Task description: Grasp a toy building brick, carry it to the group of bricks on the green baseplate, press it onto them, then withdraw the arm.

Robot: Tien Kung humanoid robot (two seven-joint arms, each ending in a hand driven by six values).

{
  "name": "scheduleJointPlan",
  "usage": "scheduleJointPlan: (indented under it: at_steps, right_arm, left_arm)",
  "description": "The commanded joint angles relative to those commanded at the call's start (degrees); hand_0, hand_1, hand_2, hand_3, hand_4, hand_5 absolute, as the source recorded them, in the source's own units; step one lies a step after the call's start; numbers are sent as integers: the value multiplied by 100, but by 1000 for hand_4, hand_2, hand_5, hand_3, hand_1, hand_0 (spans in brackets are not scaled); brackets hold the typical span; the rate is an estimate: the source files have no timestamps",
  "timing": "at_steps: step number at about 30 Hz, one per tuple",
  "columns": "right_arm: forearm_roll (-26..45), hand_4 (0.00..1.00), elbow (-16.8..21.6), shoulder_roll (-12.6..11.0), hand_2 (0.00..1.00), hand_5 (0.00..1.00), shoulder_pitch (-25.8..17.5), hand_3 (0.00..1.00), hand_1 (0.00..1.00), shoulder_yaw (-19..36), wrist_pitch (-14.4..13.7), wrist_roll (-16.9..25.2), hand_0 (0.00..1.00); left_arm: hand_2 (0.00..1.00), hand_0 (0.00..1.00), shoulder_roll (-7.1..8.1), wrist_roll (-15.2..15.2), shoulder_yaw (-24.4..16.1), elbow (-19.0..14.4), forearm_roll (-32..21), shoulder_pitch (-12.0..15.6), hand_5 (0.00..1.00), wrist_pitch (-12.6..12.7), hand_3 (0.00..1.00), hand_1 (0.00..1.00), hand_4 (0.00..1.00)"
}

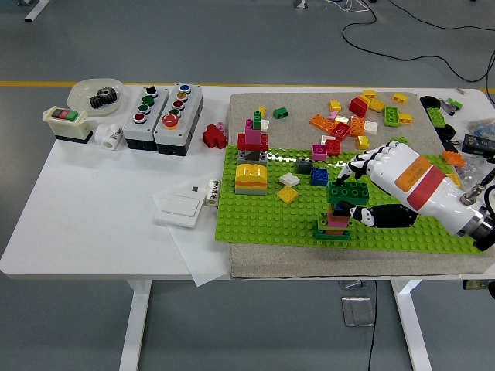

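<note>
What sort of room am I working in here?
Probably a robotics lab or test workshop: a white table on a bare grey floor with loose cables, push-button control boxes and toy bricks laid out as practice pieces.

Setting: you're looking at a lab or workshop test bench | Evidence: white table (93, 224) on grey floor (155, 39) | push-button control boxes (162, 108) | metal gear (102, 97) in dish | loose cables (433, 31)

A white counter (93, 224) carries a grey mat (302, 267) on its right half. Directly on the counter at left sit two push-button boxes (162, 108), a switch box (67, 124), a clear dish (93, 91) and a white plate (179, 207).
</note>
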Motion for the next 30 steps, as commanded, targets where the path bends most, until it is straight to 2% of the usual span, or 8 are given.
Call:
scheduleJointPlan:
  at_steps: [4, 5, 10, 11, 16, 17, 22, 30]
  right_arm:
    - [165, 700, -55, 19, 534, 363, 18, 537, 469, 79, -36, -55, 346]
    - [266, 732, -93, 28, 609, 377, 31, 556, 561, 97, -52, -95, 440]
    - [1361, 732, -258, 89, 609, 377, 152, 556, 561, 103, -29, -413, 440]
    - [1622, 851, -273, 98, 750, 522, 184, 679, 692, 104, -2, -481, 648]
    - [2784, 851, -410, 145, 750, 522, 456, 679, 692, 201, 232, -691, 648]
    - [3045, 944, -497, 158, 828, 661, 541, 838, 780, 258, 303, -732, 792]
    - [4236, 944, -988, 206, 828, 661, 799, 838, 780, 480, 415, -770, 792]
    - [6173, 994, -1782, 281, 851, 753, 987, 861, 807, 657, 640, -947, 840]
  left_arm:
    - [616, 376, -2, 3, -4, 1, 9, 16, 904, 9, 775, 514, 785]
    - [616, 376, -3, 2, -2, 1, 8, 21, 905, 13, 775, 514, 785]
    - [616, 376, -6, -8, 14, 0, -13, 35, 905, 27, 775, 514, 785]
    - [616, 376, -6, -11, 20, 1, -20, 36, 908, 30, 776, 514, 784]
    - [616, 376, -3, -27, 53, 8, -65, 45, 908, 38, 776, 514, 784]
    - [616, 376, -1, -29, 63, 11, -78, 47, 909, 37, 775, 514, 785]
    - [616, 376, 4, -40, 105, 21, -137, 64, 909, 38, 775, 514, 785]
    - [616, 376, -11, -41, 112, 23, -170, 82, 910, 73, 775, 514, 785]
